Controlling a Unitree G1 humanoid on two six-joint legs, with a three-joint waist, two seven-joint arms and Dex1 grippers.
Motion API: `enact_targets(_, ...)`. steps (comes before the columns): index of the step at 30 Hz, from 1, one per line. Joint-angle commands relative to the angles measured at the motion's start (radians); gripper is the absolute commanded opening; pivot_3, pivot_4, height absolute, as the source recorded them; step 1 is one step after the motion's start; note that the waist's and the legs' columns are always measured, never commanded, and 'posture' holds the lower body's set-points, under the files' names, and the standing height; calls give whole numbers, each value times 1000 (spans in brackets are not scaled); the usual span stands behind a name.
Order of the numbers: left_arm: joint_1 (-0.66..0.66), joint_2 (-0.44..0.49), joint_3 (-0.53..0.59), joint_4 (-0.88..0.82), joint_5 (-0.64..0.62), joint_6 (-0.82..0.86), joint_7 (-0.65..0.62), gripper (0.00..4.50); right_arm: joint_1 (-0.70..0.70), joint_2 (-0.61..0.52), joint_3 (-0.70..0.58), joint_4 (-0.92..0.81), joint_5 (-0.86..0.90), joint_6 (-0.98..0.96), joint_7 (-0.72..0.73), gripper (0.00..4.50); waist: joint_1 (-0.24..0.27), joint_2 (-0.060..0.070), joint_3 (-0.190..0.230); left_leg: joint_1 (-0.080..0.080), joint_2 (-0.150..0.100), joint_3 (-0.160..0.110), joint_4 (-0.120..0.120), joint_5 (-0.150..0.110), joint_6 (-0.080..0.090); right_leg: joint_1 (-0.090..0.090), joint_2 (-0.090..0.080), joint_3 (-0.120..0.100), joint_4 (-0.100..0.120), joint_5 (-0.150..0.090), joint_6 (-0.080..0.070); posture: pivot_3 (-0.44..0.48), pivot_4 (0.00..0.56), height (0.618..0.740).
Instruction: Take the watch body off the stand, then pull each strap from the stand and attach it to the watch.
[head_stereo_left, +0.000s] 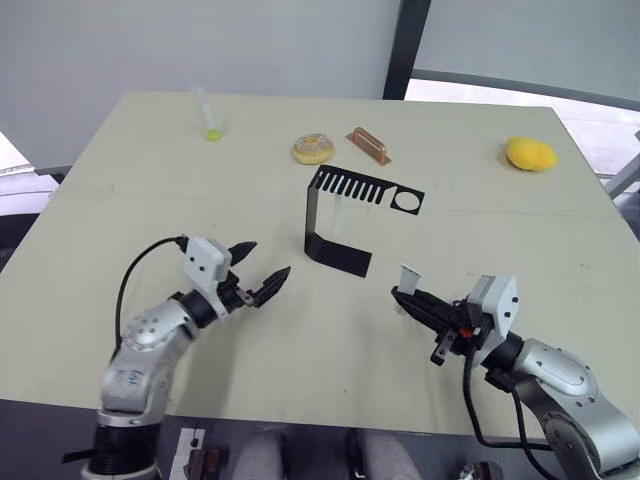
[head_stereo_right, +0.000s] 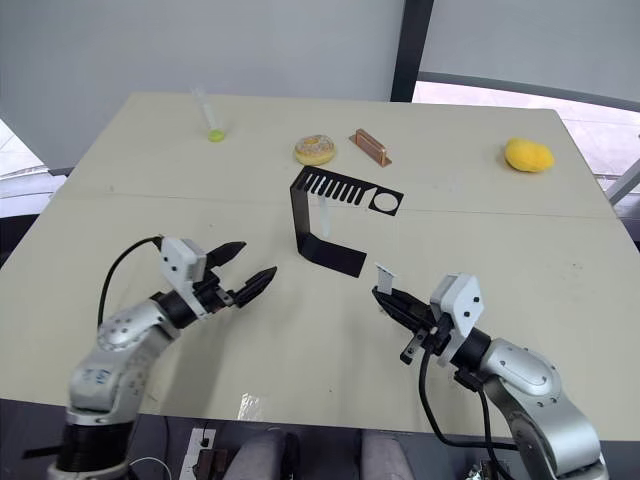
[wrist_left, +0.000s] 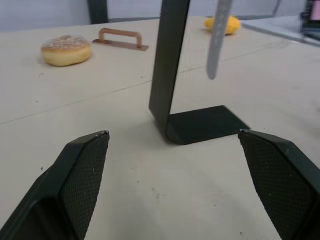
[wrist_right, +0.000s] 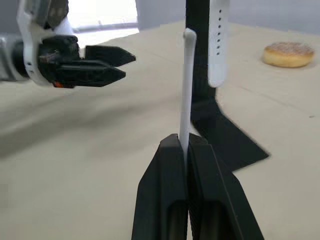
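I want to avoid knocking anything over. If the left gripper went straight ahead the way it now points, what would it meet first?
Probably the stand: the left gripper, jaws open, points at its upright and flat foot, with bare table between.

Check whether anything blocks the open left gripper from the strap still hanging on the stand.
Nothing visible does. Bare table lies between the left gripper and the stand, where the hanging strap dangles beside the upright.
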Motion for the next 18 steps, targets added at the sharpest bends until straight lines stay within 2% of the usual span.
enact_targets(1,-51,89,9,6,-147,149,-131,4438,-35,-19,-16,-50,210,118,18,0,0,0,0,0,0,0,0,0,0,0,0,0,0,0,0,0,150,740)
enact_targets(4,-116,89,23,19,-290,244,-180,4438,-92,-3,9,-28,353,212,-11,0,0,0,0,0,-1,0,0,-1,1,0,-1,0,0,0,0,0,150,740)
enact_targets(6,-133,82,19,14,-338,259,-219,4438,-125,16,17,-9,407,248,-30,0,0,0,0,-1,-1,-1,0,-1,1,0,-1,-1,-1,0,0,0,150,740)
enact_targets(8,-164,79,9,36,-433,376,-209,4438,-174,60,40,30,464,279,-53,0,-2,0,0,-1,-1,-1,0,-1,1,0,-1,-1,-1,0,0,0,150,740)
enact_targets(10,-207,58,4,67,-534,479,-191,4438,-219,99,72,52,441,281,-55,0,-3,0,0,-1,-1,-1,0,-1,1,0,-1,-1,-1,0,0,0,150,740)
enact_targets(18,-289,-50,-4,109,-713,626,-92,4438,-281,204,127,95,498,344,-79,0,-2,0,0,-2,-1,-2,1,0,1,-1,-1,-2,0,0,1,0,150,740)
